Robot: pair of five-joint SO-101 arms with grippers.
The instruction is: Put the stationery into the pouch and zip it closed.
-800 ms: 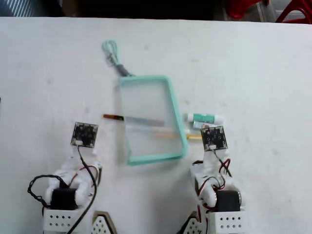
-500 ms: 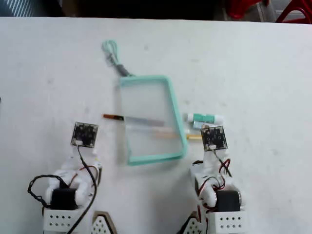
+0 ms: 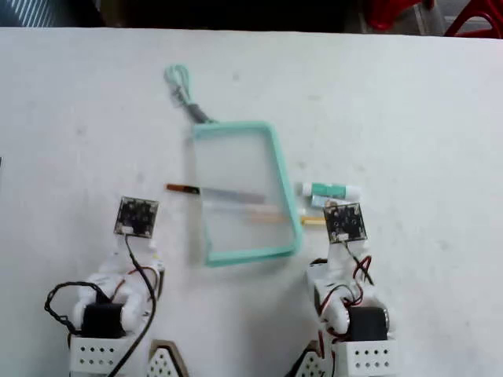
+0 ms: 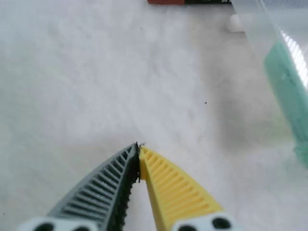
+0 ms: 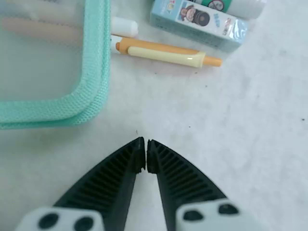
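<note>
Your left gripper (image 4: 139,147): tips pressed together, holding nothing, over the table (image 4: 86,72). Your right gripper (image 5: 146,143): tips also together and empty, near the pouch (image 3: 284,181) corner. Pouch lies flat between the arms, with a yellow pen (image 5: 163,52) partly under it.

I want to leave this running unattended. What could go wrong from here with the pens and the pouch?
1. The yellow pen runs beneath the teal rim of the pouch, so pulling the pen could drag the pouch along.
2. The blue box lies close beside that pen. The right gripper, shut at present, might nudge or pinch both when it goes in.
</note>
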